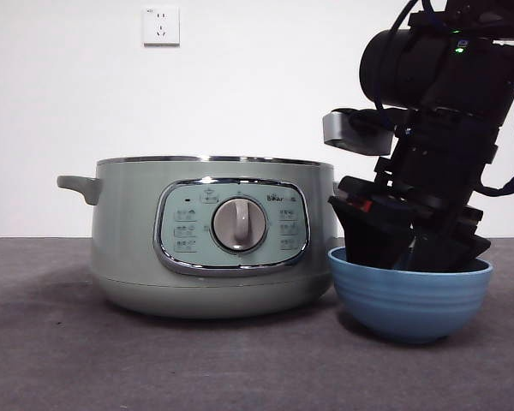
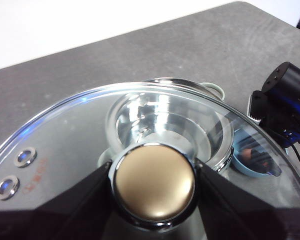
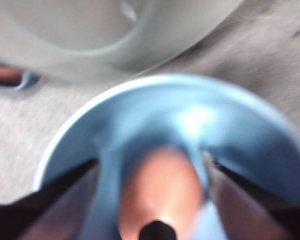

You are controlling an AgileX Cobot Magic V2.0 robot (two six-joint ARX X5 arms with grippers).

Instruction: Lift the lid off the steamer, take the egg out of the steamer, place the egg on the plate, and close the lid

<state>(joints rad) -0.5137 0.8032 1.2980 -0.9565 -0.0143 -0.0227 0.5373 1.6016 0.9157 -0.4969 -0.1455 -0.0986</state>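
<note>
The pale green steamer [image 1: 210,235] stands open on the table, with no lid on it. My left gripper [image 2: 154,186] is shut on the knob [image 2: 154,182] of the glass lid [image 2: 65,130] and holds it above the steamer [image 2: 170,125], which shows through the glass. My right gripper [image 1: 403,244] reaches down into the blue plate [image 1: 409,300] to the right of the steamer. In the right wrist view my right gripper [image 3: 157,200] is opening around a brown egg [image 3: 160,190], low inside the plate [image 3: 90,130]. The view is blurred. The egg is hidden in the front view.
A white wall with a socket [image 1: 161,25] is behind the table. The steamer's handle [image 1: 79,185] sticks out to the left. The plate stands close against the steamer's right side. The right arm [image 2: 285,100] shows in the left wrist view.
</note>
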